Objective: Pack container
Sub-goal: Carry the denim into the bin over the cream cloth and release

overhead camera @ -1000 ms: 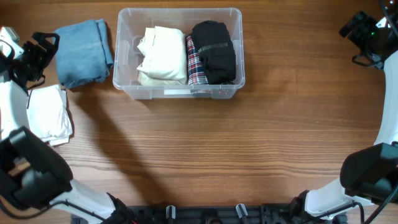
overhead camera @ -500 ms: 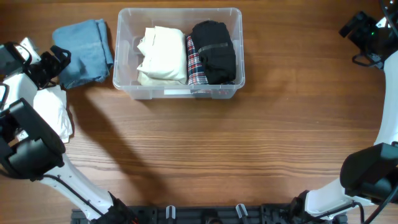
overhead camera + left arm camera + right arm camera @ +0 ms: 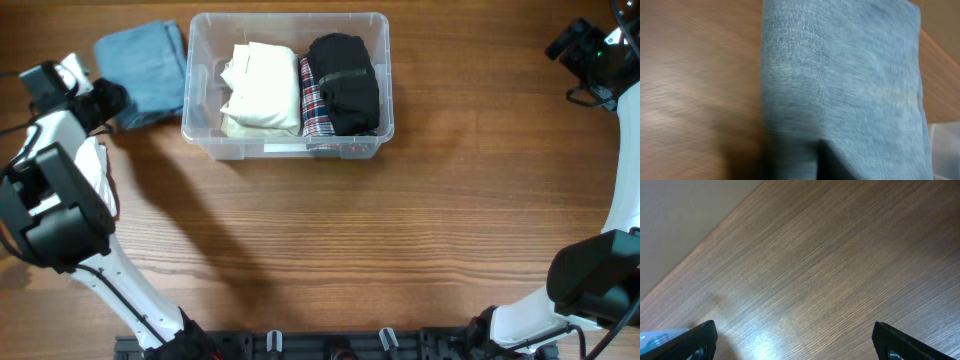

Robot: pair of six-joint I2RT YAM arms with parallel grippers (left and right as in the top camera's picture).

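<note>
1 container (image 3: 386, 80), a clear rectangular bin, stands at the far middle of the wooden table (image 3: 400, 230), a little toward the left arm's side. Inside it lie 3 folded garments side by side: 1 cream garment (image 3: 260, 88) on the left, 1 red plaid garment (image 3: 313, 100) in the middle and 1 black garment (image 3: 345, 82) on the right. Outside it, 1 folded blue denim garment (image 3: 148, 62) lies against the bin's left wall, and a strip of 1 white cloth (image 3: 106, 190) shows beside the left arm. Compared with 1.0 s ago, the left gripper (image 3: 103, 100) has swung from the table's left edge to the denim's near-left corner, and the denim has shifted slightly toward the far edge and the bin. The right arm has not moved. The left wrist view is filled with blurred denim and shows no fingers, but those jaws are partly open and still closing on the cloth. The right gripper (image 3: 792, 330) hangs over bare wood at the far right, jaws spread wide, holding and touching nothing.
</note>
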